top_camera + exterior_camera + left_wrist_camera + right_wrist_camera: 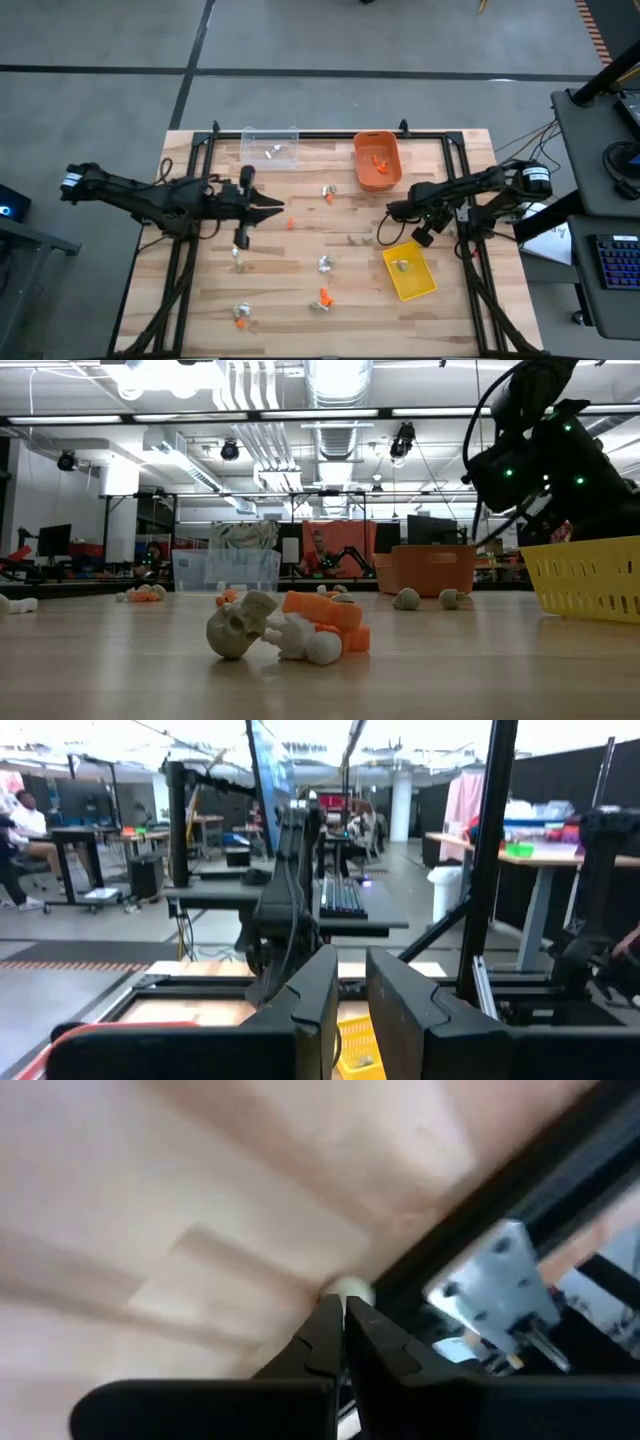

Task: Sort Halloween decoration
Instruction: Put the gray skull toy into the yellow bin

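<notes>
The Halloween decoration lies scattered over the wooden table as tiny trinkets: an orange one (291, 223), white ones (325, 265), and a tan, orange and white cluster (285, 630) close to the low camera. My left gripper (276, 208) hangs above the table's left middle, level, pointing right. Its fingers (320, 1000) stand a narrow gap apart with nothing seen between them. My right gripper (443, 222) slants down at the table just beyond the yellow bin (410, 272) and is shut. A small pale trinket (348, 1289) sits right at its fingertips. My right gripper comes down slanting from the table's right, its shut fingertips (330, 1315) right at the pale trinket's near side (346, 1292). I cannot tell whether they touch or pinch it.
An orange bin (378, 160) with orange trinkets and a clear bin (270, 146) with a white piece stand along the far edge. The yellow bin holds a tan piece (402, 266). A black frame rail (470, 1250) runs close beyond my right gripper.
</notes>
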Available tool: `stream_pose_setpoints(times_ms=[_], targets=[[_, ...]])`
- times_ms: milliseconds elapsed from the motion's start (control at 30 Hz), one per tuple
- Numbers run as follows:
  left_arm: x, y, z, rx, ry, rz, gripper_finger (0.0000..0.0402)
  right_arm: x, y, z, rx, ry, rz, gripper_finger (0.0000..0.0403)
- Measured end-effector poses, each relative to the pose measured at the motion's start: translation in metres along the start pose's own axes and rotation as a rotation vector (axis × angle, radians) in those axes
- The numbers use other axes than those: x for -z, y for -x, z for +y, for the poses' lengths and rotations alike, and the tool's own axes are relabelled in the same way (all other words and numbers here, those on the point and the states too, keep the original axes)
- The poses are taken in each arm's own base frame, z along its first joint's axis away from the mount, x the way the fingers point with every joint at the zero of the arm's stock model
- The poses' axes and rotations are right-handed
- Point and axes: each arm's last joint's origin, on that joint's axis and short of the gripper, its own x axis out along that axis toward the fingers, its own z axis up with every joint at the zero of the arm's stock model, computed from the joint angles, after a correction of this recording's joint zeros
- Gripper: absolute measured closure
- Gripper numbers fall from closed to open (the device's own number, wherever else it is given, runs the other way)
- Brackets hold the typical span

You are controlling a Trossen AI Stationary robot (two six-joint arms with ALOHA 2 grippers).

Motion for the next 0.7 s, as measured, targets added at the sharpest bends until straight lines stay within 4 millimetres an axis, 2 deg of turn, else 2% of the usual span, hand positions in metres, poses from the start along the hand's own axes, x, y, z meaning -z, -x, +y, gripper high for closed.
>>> stream_pose_setpoints(times_ms=[300, 700], targets=[[-0.003, 0.011, 0.002, 0.000, -0.011, -0.019, 0.0361, 0.005, -0.024, -0.004, 0.005, -0.075, 0.017, 0.0394], [-0.004, 0.008, 0.002, 0.000, -0.039, -0.014, 0.0361, 0.002, -0.028, -0.001, 0.035, -0.090, 0.033, 0.0394]])
